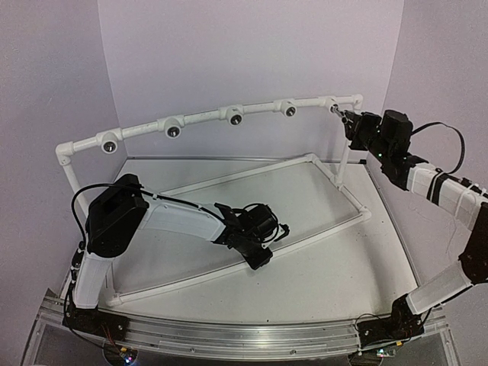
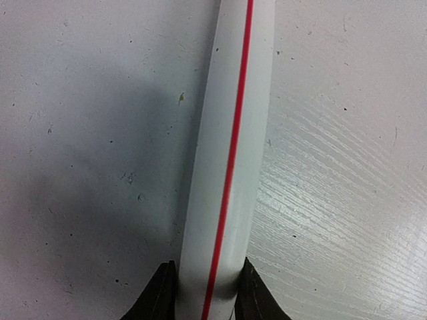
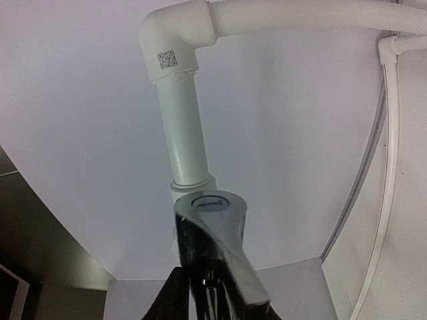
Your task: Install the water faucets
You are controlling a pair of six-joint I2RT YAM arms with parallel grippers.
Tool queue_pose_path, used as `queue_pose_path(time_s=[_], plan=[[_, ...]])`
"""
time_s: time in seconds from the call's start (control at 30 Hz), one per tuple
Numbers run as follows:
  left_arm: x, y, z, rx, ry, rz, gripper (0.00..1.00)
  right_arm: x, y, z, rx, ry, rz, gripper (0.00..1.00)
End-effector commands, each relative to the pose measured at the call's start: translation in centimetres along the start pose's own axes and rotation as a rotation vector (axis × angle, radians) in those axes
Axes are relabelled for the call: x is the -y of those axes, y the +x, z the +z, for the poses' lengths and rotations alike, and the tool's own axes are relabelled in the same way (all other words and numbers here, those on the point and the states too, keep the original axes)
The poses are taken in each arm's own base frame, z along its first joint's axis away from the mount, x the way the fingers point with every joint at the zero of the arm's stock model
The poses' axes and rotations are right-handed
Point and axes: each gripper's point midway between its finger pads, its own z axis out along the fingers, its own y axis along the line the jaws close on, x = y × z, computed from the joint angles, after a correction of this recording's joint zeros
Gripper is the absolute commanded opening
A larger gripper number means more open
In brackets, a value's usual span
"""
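A shiny chrome water faucet fills the lower middle of the right wrist view, and my right gripper is shut on it, dark fingers on either side of its base. In the top view the faucet sits at the rightmost socket of the raised white pipe, with the right gripper just to the right of it. Low over the table, my left gripper is shut on the near bar of the floor frame. From the left wrist that bar is white with a red stripe, clamped between both fingers.
Several round grey sockets with dark holes line the raised pipe. A white elbow with a QR label and an upright tube stand behind the faucet. White walls close the back and sides.
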Motion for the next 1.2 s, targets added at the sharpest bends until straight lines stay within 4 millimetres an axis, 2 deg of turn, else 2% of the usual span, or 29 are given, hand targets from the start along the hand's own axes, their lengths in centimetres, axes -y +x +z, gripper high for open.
queue_pose_path(time_s=[0.0,0.07,0.17,0.27,0.33,0.43,0.5,0.63,0.7,0.8,0.97,1.03,1.17], plan=[[0.7,10.1,1.8,-0.333,0.006,-0.074,0.0,0.5,0.6,-1.0,-0.042,0.01,-0.066,0.3],[0.6,10.0,1.8,-0.33,0.006,-0.074,0.0,0.3,0.2,-1.7,-0.029,0.002,-0.098,0.4],[0.5,9.9,1.8,-0.327,0.005,-0.077,0.0,-0.2,-0.1,-2.9,-0.017,-0.014,-0.15,0.62],[0.4,9.9,1.7,-0.327,0.005,-0.077,0.0,-0.6,-0.2,-4.6,-0.012,-0.023,-0.252,0.79],[0.4,10.0,1.7,-0.33,0.004,-0.076,0.0,-1.3,-0.3,-5.8,-0.002,-0.022,-0.413,0.86],[0.4,10.0,1.6,-0.328,0.004,-0.075,0.0,-2.2,-0.8,-7.5,0.022,0.035,-0.772,0.93],[0.4,10.0,1.6,-0.328,0.003,-0.075,0.0,-2.8,-0.3,-8.1,-0.01,0.04,-1.062,0.94],[0.5,9.9,1.6,-0.326,0.011,-0.075,0.0,-1.9,1.9,-8.2,-0.198,0.012,-1.658,0.91],[0.6,9.9,1.7,-0.328,0.014,-0.075,0.0,-1.3,2.5,-7.9,-0.275,-0.005,-1.864,0.91],[0.5,10.0,1.8,-0.331,0.013,-0.076,0.0,-1.1,2.4,-7.4,-0.298,-0.025,-2.129,0.93],[0.6,10.2,2.0,-0.338,0.014,-0.077,0.0,-3.2,1.5,-5.8,-0.211,-0.012,-2.321,0.93],[0.6,10.3,2.1,-0.34,0.017,-0.077,0.0,-4.2,1.4,-5.3,-0.169,-0.012,-2.359,0.9],[0.7,10.4,2.1,-0.342,0.022,-0.076,0.0,-5.0,1.0,-4.4,-0.132,0.002,-2.39,0.83]])
